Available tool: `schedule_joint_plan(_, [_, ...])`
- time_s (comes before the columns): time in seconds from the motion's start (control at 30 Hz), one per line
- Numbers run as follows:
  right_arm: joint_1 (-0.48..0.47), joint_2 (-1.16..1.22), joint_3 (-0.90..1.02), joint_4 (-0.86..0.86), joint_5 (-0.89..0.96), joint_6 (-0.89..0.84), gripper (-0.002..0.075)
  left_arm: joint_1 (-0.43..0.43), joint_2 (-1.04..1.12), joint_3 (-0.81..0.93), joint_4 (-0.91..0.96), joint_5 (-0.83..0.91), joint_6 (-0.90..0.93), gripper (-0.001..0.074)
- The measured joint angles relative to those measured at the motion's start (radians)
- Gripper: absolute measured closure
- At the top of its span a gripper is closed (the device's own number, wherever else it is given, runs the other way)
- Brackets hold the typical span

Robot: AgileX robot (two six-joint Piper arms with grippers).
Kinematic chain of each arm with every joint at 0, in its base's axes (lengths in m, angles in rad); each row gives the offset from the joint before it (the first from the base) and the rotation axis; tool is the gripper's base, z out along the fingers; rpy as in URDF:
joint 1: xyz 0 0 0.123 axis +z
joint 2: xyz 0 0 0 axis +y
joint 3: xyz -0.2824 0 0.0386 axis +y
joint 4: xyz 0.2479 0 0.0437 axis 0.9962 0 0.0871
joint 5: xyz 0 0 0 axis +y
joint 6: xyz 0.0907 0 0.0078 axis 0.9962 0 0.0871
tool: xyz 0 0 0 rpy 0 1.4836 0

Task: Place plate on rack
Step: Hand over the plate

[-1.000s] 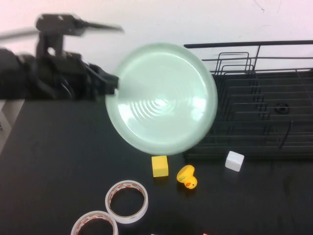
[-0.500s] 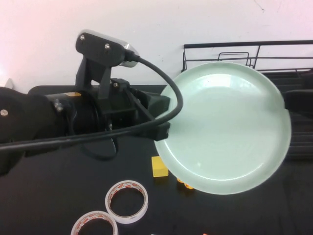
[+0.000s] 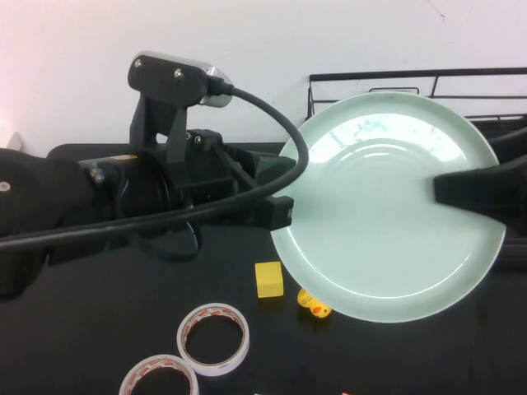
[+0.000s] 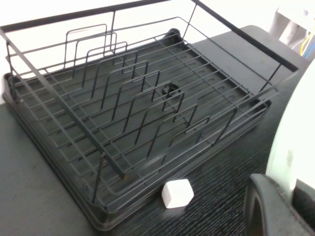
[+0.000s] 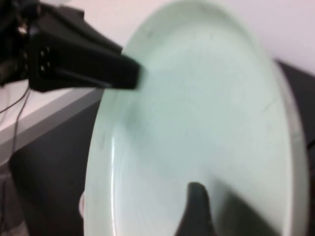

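The pale mint-green plate (image 3: 379, 222) hangs in the air, tilted face-up toward the high camera, in front of the black wire rack (image 3: 370, 76). My left gripper (image 3: 280, 216) is shut on the plate's left rim. My right gripper (image 3: 461, 191) reaches in from the right, open, with one finger (image 5: 198, 204) over the plate's face (image 5: 197, 113) and a gap under it. In the left wrist view the rack (image 4: 123, 113) stands empty on the table beyond the plate's edge (image 4: 295, 142).
A yellow cube (image 3: 269, 279) and a yellow duck (image 3: 314, 305) lie on the black table under the plate. Two white tape rolls (image 3: 214, 338) (image 3: 159, 377) lie at the front. A white cube (image 4: 177, 193) sits against the rack's front edge.
My left arm carried the plate to the right, in front of the rack. My right gripper came in from the right edge and now reaches over the plate's right rim.
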Motion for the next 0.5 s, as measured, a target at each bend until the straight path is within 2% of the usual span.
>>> schedule_joint_plan(0.1, [0.033, 0.039, -0.01, 0.001, 0.0, -0.004, 0.0277, 0.0, 0.0, 0.0, -0.022, 0.004, 0.022, 0.073])
schedule_joint_plan(0.2, [0.054, 0.059, -0.024, 0.001, 0.003, -0.004, 0.0443, 0.0, 0.0, 0.0, -0.026, 0.005, 0.032, 0.0729])
schedule_joint_plan(0.27, [0.055, 0.059, -0.033, 0.006, 0.01, -0.002, 0.058, 0.0, 0.0, 0.0, -0.022, 0.002, 0.038, 0.0729])
schedule_joint_plan(0.5, [0.055, 0.059, -0.039, 0.009, 0.013, -0.002, 0.0586, 0.0, 0.0, 0.0, 0.001, 0.01, 0.076, 0.0727])
